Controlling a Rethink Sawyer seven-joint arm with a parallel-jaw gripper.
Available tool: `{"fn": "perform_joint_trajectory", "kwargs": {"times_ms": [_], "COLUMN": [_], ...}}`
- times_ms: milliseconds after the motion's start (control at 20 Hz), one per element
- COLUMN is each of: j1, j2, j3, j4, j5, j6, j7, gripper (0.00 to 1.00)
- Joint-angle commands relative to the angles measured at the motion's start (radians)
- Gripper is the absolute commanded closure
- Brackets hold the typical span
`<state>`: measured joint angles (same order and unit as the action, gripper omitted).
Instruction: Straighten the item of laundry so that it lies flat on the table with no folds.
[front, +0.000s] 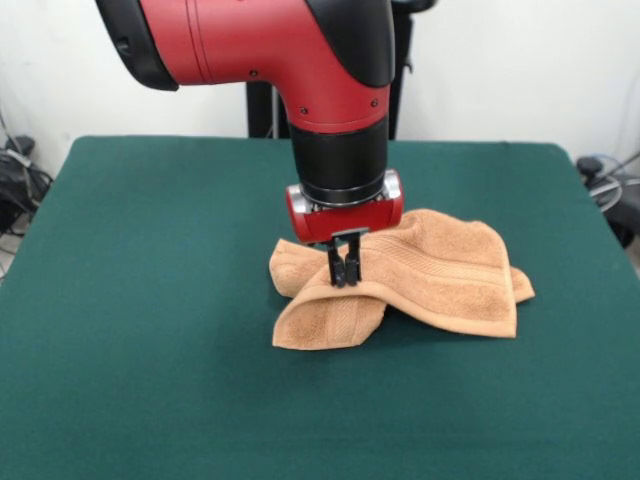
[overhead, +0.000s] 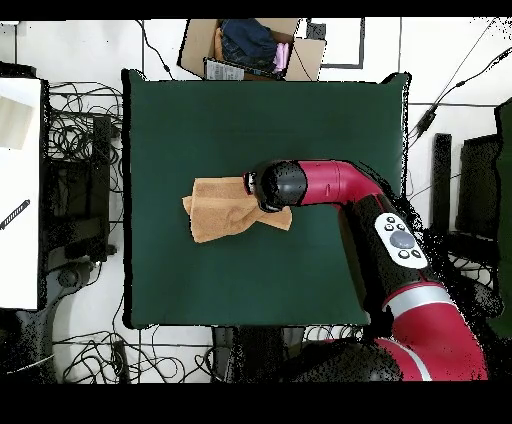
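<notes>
The orange-tan towel (front: 440, 275) lies crumpled near the middle of the dark green table (front: 150, 260), with one flap folded toward the front left and a ribbed band showing on it. My gripper (front: 345, 272) comes straight down onto the towel's left part. Its black fingers (front: 352, 262) stand close together, pinching a raised ridge of cloth. In the overhead view the towel (overhead: 215, 210) sits left of centre on the table (overhead: 200, 110), and the arm's head (overhead: 278, 186) covers its right end and hides the gripper.
A cardboard box (overhead: 250, 45) holding clothes stands beyond the table's far edge in the overhead view. Cables lie on the floor around the table. A white surface (overhead: 20, 190) runs along the left side.
</notes>
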<state>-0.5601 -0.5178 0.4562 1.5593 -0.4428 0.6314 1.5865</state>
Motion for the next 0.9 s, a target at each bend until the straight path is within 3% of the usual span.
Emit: {"fn": "perform_joint_trajectory", "kwargs": {"times_ms": [50, 900], "j1": [0.02, 0.02], "j2": [-0.005, -0.018], "j3": [0.001, -0.003], "j4": [0.031, 0.05], "j5": [-0.056, -0.056], "j6": [-0.041, -0.057], "j7": [-0.007, 0.009], "gripper": [1.0, 1.0]}}
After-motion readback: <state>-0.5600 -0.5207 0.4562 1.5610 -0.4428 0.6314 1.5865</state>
